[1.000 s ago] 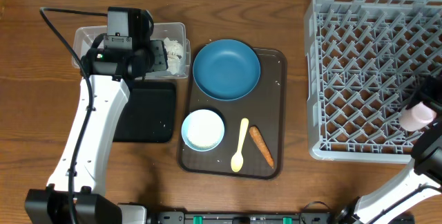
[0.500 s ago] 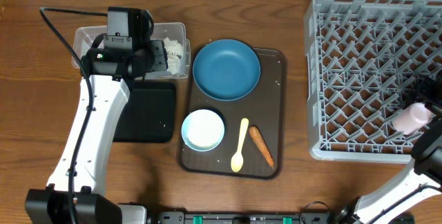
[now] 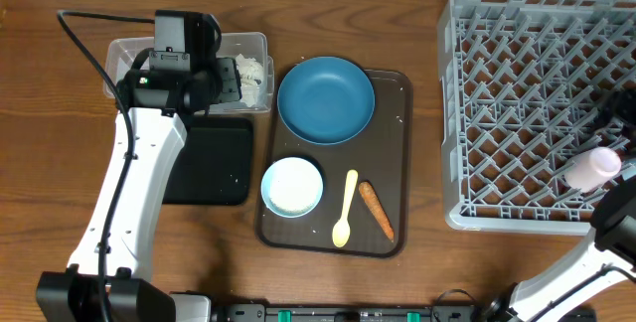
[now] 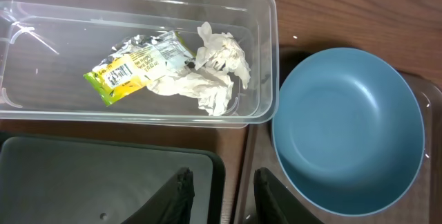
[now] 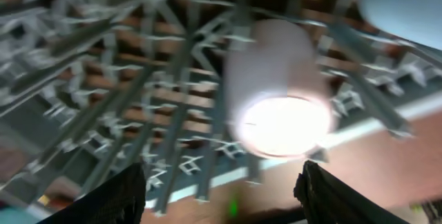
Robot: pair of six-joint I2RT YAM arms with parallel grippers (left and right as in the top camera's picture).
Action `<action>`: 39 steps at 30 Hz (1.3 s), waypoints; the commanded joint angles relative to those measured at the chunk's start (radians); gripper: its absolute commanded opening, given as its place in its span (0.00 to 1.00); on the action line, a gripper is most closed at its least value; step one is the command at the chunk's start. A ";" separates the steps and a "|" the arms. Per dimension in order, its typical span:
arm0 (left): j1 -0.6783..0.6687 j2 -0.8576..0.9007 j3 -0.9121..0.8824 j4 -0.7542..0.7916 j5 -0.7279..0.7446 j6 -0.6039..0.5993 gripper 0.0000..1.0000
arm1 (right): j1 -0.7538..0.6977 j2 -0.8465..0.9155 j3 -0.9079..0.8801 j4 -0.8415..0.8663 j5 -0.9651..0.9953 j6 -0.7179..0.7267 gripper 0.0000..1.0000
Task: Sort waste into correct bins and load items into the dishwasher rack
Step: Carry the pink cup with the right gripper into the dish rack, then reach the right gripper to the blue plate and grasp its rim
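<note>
The light grey lattice rack (image 3: 517,83) fills the right side. On the brown tray (image 3: 397,143) sits a smooth, round blue dish (image 3: 326,98). Beside it, the clear tub (image 4: 266,58) holds crumpled tissue (image 4: 217,68). The left gripper (image 4: 222,186) hangs empty, its fingers slightly parted. The pink-white cup (image 5: 276,92) lies among the rack's pegs, just ahead of the right gripper (image 5: 222,175), whose fingers are spread clear of it.

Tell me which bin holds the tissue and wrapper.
The clear plastic tub: crumpled tissue and yellow-green wrapper lie inside. The black tray beside it holds neither.
</note>
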 commanded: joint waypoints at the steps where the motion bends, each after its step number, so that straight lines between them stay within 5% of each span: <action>1: 0.003 0.000 0.008 -0.003 -0.012 0.019 0.32 | 0.043 0.004 0.020 0.009 -0.104 -0.064 0.70; 17: 0.003 0.000 0.007 -0.017 -0.012 0.020 0.33 | 0.472 0.004 0.020 0.308 -0.129 -0.093 0.68; 27: 0.003 0.000 0.005 -0.018 -0.012 0.019 0.40 | 0.788 0.015 0.017 0.560 -0.080 -0.092 0.75; 39: 0.003 0.000 0.004 -0.018 -0.012 0.020 0.40 | 0.992 0.207 0.017 0.611 0.022 0.054 0.70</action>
